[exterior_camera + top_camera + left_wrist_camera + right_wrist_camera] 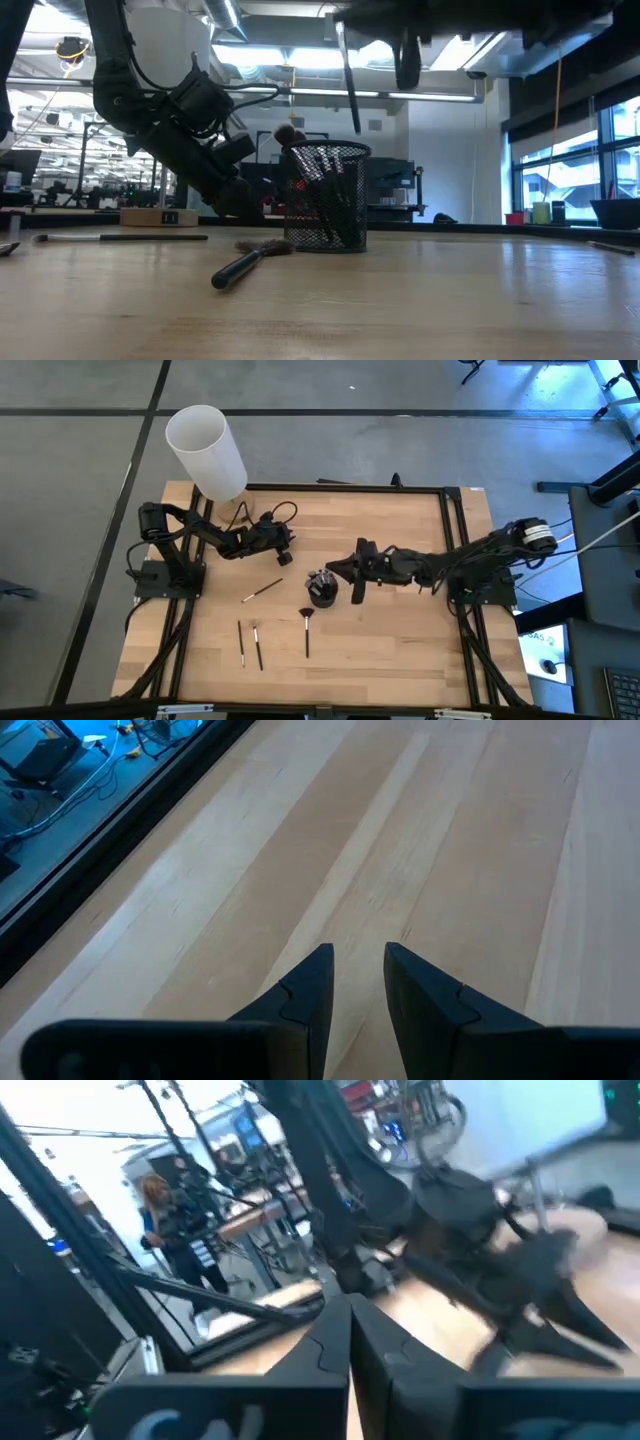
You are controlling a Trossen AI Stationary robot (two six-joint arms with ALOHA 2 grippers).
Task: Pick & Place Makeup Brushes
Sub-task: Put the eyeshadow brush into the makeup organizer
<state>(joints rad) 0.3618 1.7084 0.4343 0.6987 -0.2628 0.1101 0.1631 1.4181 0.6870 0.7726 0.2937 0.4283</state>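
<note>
Right pincer clamped on a brush above mesh cup; left pincer narrowly parted, empty, over bench.

Pale wood surface: mesh cup mid-surface; four makeup brushes loose nearby; fan one included.

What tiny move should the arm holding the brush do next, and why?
Probably lower it a little. The right gripper looks shut, seemingly on a brush that hangs just above the cup, not yet inside. Easing down would slip it in before letting go. The left gripper waits open over the table.
</note>
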